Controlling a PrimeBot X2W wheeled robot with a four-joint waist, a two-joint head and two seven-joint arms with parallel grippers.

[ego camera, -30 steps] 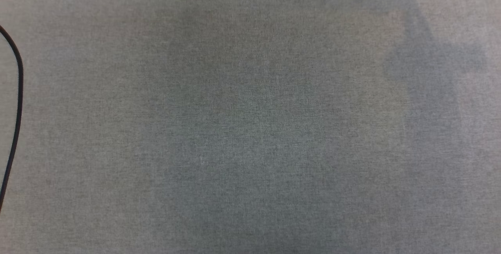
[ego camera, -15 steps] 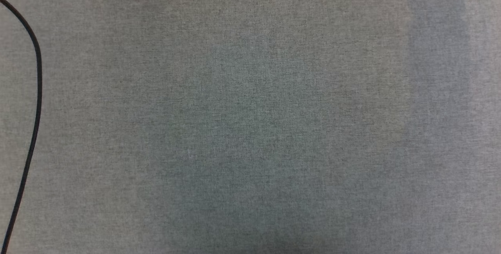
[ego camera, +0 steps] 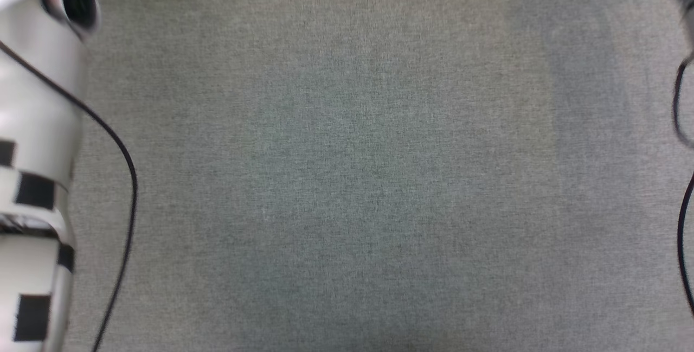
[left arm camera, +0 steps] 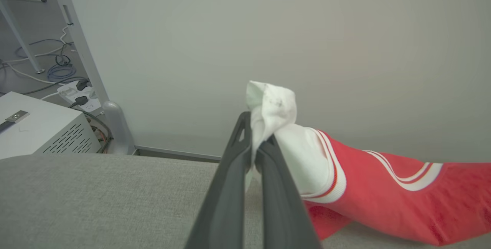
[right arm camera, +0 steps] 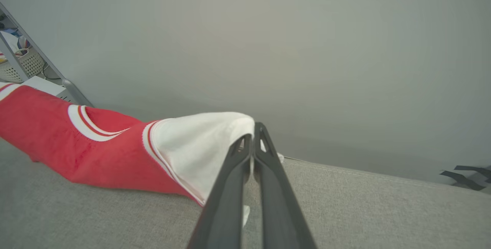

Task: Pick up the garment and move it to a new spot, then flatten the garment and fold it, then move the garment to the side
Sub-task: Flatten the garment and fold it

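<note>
Jersey slung between both grippers, each one clamped on a white sleeve.
I have the left gripper pinching a bunched sleeve and the right gripper closed on the other. The garment sags soft and light onto the grey surface. Its thin knit may slip, so I judge the plain white sleeve ends the surest hold. Its front, lettering and hem are cut off, and my head view is blurred at the forearm.

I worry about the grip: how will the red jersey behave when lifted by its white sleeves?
Probably floppy: the jersey droops from the left gripper and bunches above it. Likely light: the right gripper pinches only a sleeve edge. It may drag on the grey surface it touches.
</note>
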